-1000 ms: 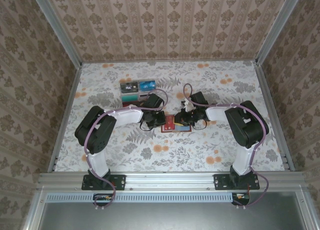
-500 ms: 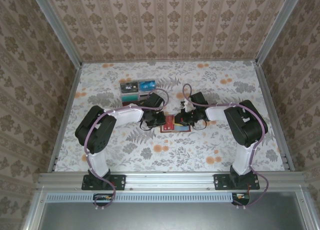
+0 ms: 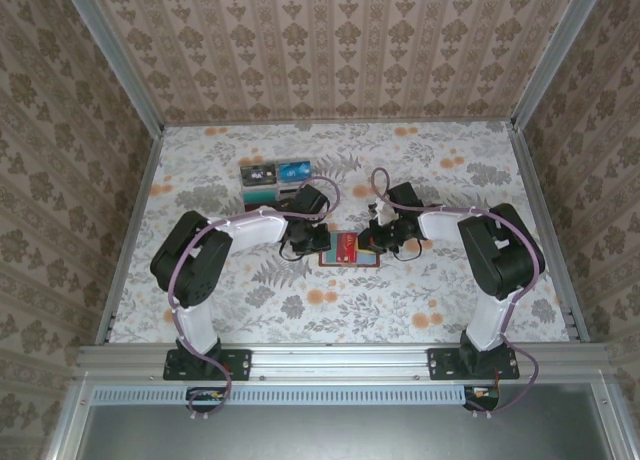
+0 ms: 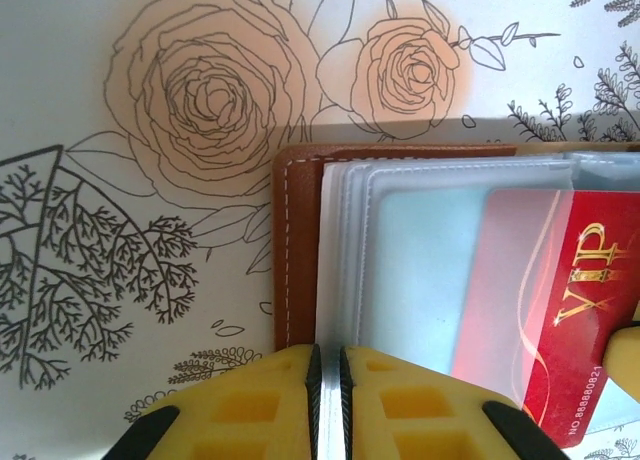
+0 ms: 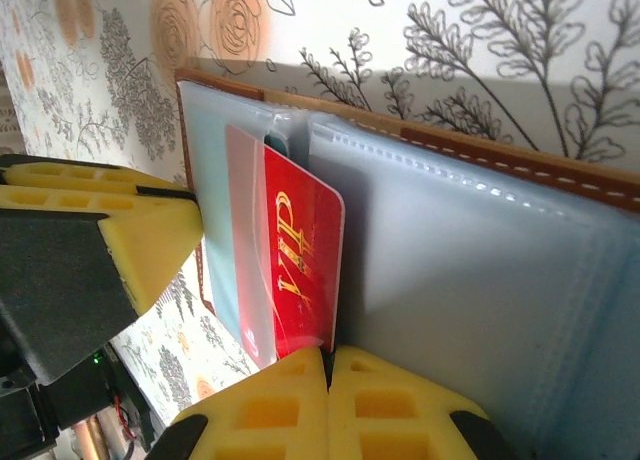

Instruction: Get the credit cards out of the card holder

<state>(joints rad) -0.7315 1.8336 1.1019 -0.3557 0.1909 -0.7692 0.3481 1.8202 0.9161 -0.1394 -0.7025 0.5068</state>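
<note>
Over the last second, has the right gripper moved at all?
Yes. In the top view the right gripper has shifted right, away from the left gripper, and more of the red card shows outside the card holder.

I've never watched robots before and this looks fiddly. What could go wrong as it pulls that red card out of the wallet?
The right jaws pinch only the edge of the red VIP card, which sits partly inside its clear pocket, so they might slip off. The left jaws grip just a thin sleeve edge of the card holder; if that gives, the whole holder could drag along with the card.
</note>
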